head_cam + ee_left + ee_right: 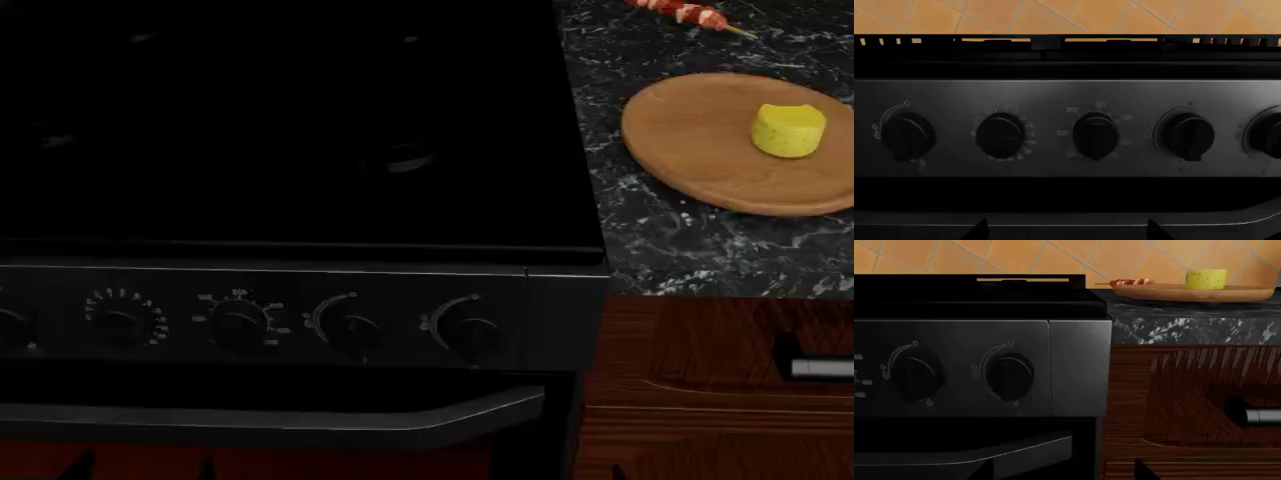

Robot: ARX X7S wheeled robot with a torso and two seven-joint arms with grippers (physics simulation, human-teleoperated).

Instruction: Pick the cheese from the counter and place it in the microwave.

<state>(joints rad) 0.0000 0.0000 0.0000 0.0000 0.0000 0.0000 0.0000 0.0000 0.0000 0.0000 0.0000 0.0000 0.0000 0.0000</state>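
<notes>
The cheese [789,130] is seated on the round wooden board [694,150], toward the board's right part in the head view, with the notched top facing up. The board is laid on the counter [641,240], to the right of the stove top [294,120]. A red meat skewer [683,13] is placed on the counter beyond the board.

In the right wrist view, the cheese [1205,279] is seen well apart from the camera, above the drawer handle [1254,415] level. The stove knobs [1095,136] are faced by the left wrist camera.

Neither gripper is shown clearly in any view; jaw opening cannot be determined.
</notes>
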